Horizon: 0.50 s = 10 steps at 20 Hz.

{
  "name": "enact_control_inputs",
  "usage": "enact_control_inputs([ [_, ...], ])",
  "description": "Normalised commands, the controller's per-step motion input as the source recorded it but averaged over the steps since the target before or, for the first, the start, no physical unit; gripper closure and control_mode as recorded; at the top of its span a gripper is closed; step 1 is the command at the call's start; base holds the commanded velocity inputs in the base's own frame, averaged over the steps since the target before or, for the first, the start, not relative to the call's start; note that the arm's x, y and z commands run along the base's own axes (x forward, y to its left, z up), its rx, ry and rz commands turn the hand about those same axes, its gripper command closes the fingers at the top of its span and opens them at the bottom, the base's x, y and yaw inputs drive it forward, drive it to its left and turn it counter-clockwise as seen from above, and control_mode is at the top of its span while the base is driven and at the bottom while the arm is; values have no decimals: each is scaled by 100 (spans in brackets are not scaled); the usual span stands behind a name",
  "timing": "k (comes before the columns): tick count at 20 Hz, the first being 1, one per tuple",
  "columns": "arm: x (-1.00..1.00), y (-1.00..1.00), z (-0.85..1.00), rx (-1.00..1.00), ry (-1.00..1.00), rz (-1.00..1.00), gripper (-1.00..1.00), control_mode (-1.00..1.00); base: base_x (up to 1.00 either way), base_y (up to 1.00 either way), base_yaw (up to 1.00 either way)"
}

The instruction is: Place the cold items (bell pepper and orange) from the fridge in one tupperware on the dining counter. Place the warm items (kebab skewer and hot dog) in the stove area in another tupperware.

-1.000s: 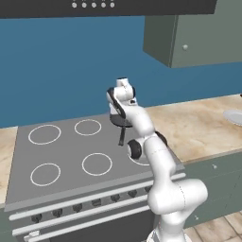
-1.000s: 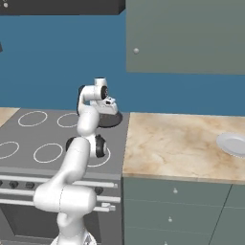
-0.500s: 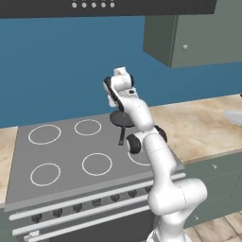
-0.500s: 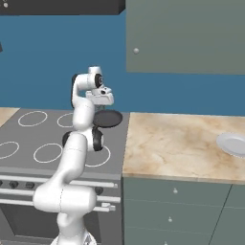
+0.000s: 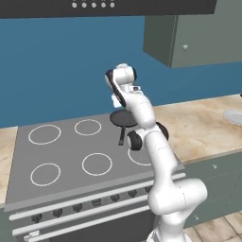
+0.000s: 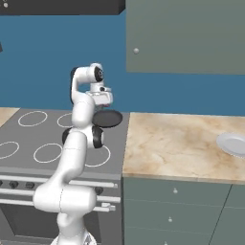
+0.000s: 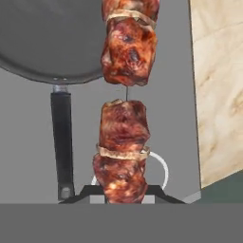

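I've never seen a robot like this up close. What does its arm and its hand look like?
The arm is a chain of smooth, rounded, glossy white segments with dark grey or black rings and caps at the joints. No loose cables or markings are visible. It ends in a small white hand, the gripper, with two short dark finger tips.

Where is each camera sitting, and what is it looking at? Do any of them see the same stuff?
Left base view: behind the arm on its left, looking forward and down at the stove; the white arm rises at lower right.
Right base view: behind on the right, facing the stove and counter; the arm rises at lower left.
Hand view: on the hand, looking along the end effector, shut on the kebab skewer.
Shared: both base views show the black pan, the stove, the arm and the white plate.
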Motion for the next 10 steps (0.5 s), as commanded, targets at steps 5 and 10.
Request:
enact_control_inputs([
  [5, -100, 0, 17, 0, 0, -7, 100, -100, 0, 0, 0],
  [10, -100, -12, 68, 0, 1, -5, 100, -100, 0, 0, 0],
])
